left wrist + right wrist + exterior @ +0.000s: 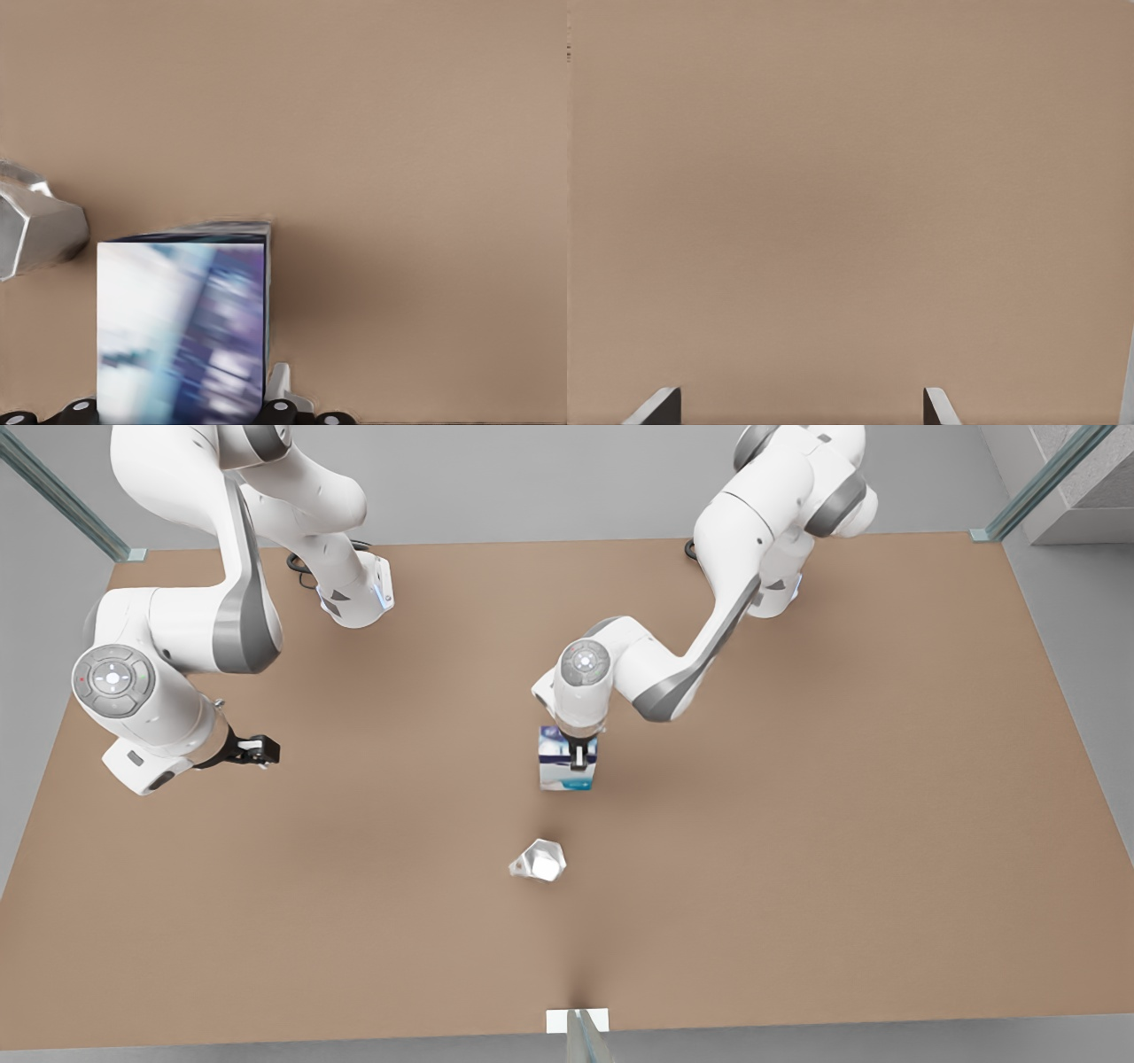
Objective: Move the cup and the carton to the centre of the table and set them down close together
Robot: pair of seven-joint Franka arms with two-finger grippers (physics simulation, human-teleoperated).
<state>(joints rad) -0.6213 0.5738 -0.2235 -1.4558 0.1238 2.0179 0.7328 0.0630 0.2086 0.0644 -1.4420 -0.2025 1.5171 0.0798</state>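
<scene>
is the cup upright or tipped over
Upright: in the front view the cup stands on the table, mouth up, apart from the carton.

The carton (182,328) — white, light blue and navy — sits clasped in the left gripper (182,409), one pale fingertip (280,382) against its side, while the faceted silvery cup (35,228) stands near it on the light-brown table (399,133).
</scene>
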